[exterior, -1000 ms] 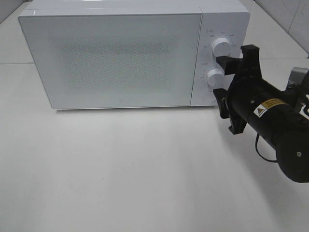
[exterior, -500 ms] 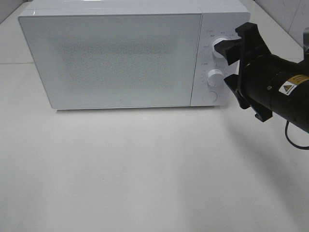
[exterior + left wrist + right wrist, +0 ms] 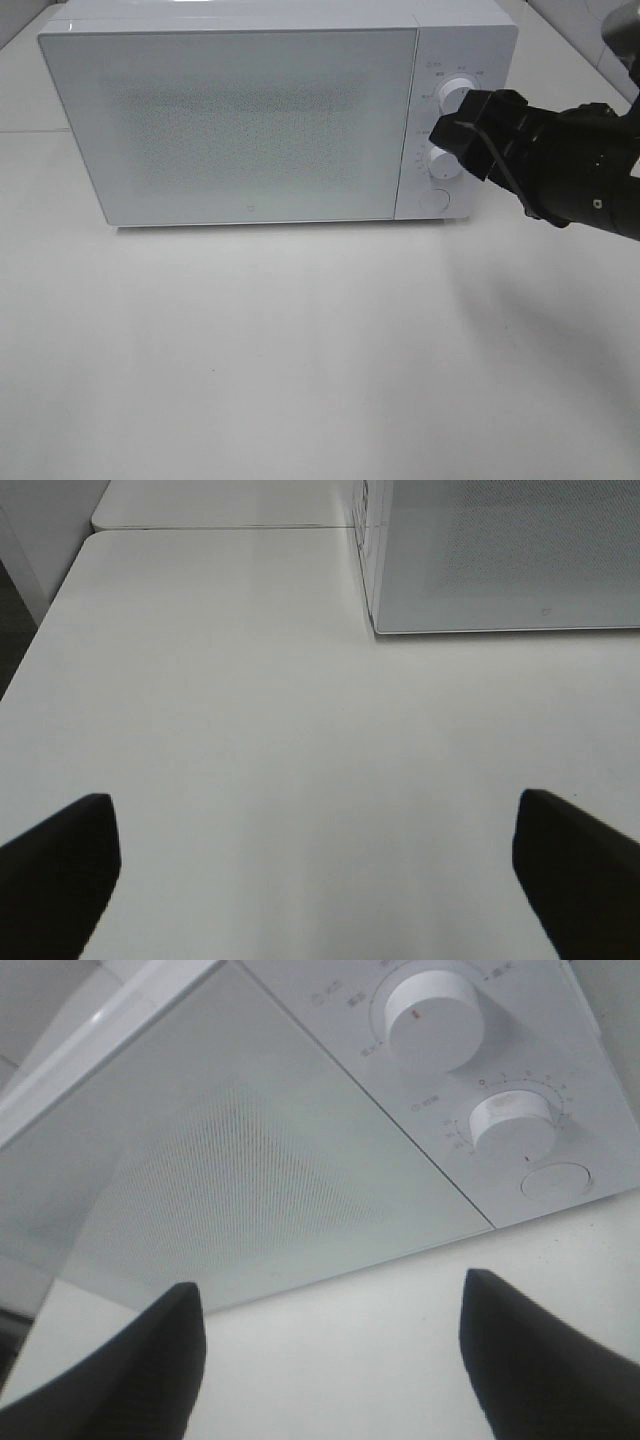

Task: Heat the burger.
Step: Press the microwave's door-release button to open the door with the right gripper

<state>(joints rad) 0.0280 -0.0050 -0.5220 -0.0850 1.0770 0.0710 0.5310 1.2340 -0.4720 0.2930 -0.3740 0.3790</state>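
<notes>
From the high camera, the right gripper (image 3: 455,135) had risen from beside the lower knob (image 3: 441,163) and rolled over. Its tip sat before the panel of the microwave (image 3: 250,110), between that knob and the upper knob (image 3: 457,95) — likely lining up to set the heat. The burger showed nowhere; with the door (image 3: 230,120) closed, it was probably inside. The left wrist view showed the left gripper (image 3: 312,815) spread wide above the table (image 3: 250,680), holding nothing. The right wrist view showed the right gripper's fingers (image 3: 150,1360) parted and empty, short of both knobs — no contact yet.
</notes>
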